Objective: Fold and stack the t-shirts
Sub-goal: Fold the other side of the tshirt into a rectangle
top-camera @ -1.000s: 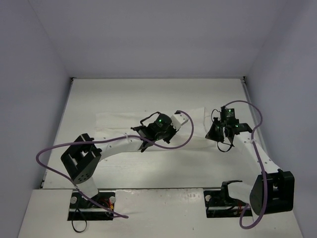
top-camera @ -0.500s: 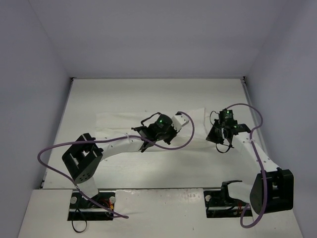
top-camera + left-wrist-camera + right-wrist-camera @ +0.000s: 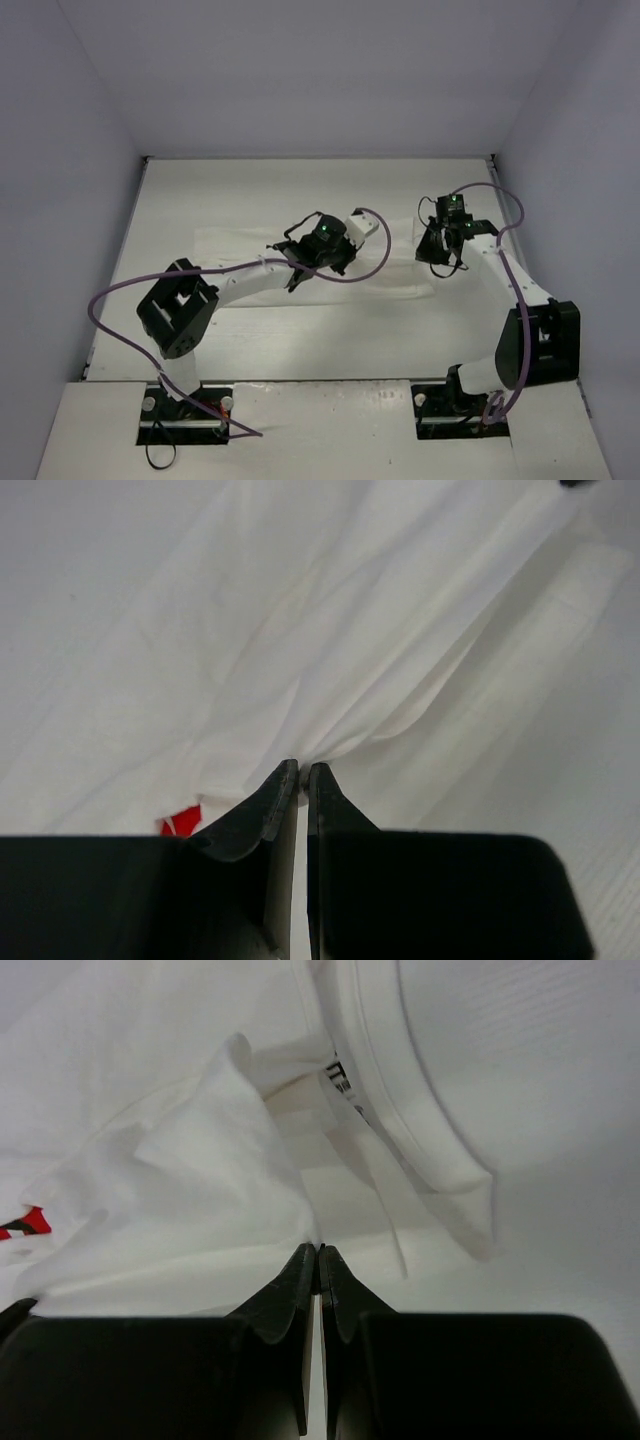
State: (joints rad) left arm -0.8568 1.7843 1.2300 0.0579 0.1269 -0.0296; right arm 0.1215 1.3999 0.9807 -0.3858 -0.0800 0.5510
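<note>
The white t-shirt (image 3: 235, 248) lies spread across the middle of the table, partly bunched under both arms. My left gripper (image 3: 343, 252) is shut on a gathered fold of its fabric (image 3: 330, 680), with a scrap of the red graphic (image 3: 180, 820) just left of the fingers. My right gripper (image 3: 433, 254) is shut on another fold (image 3: 200, 1190) near the shirt's right end. The ribbed collar (image 3: 400, 1110) with its label lies just beyond those fingertips, and a bit of red print (image 3: 25, 1222) shows at the far left.
The white table (image 3: 250, 185) is walled at the back and both sides. Purple cables (image 3: 120, 295) loop beside each arm. The two arm bases (image 3: 185, 405) sit at the near edge.
Both grippers have moved toward the far wall with the fabric still pinched; the right one moved farther, and the shirt's right end has bunched up with it.
</note>
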